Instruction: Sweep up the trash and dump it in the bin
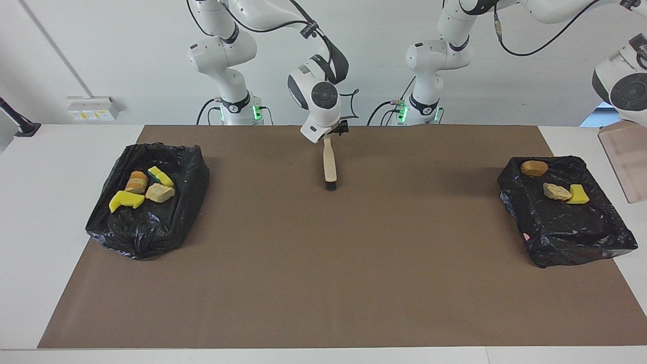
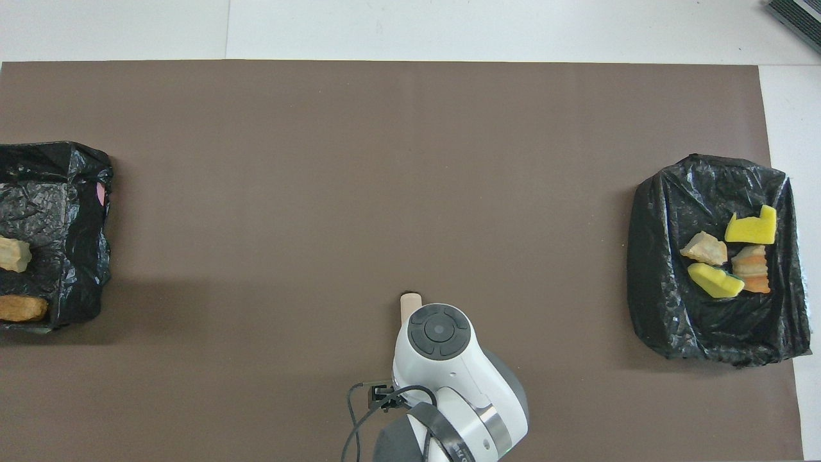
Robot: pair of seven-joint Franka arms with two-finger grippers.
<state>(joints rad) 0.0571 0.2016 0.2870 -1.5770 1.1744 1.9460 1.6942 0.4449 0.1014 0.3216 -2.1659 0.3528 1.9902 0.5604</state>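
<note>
The trash lies in two black-lined bins. The bin [image 1: 136, 237] [image 2: 705, 327] at the right arm's end holds several scraps, among them a yellow chunk [image 1: 126, 200] and a bread piece [image 1: 137, 182]. In the bin [image 1: 571, 237] [image 2: 64, 192] at the left arm's end lie a brown piece [image 1: 534, 168], a tan piece [image 1: 556, 191] and a yellow chunk [image 1: 577, 194]. My left gripper [image 1: 627, 124] holds the empty beige dustpan [image 1: 624, 164] tipped up beside that bin. My right gripper [image 1: 333, 132] is at the handle of the brush [image 1: 329, 164] [image 2: 409, 304], whose bristles touch the mat.
A brown mat [image 1: 323, 268] covers most of the white table [image 1: 50, 202]. Both bins sit on the mat's ends, one at each arm's end of the table. A grey block [image 2: 795, 16] pokes in at the corner of the overhead view.
</note>
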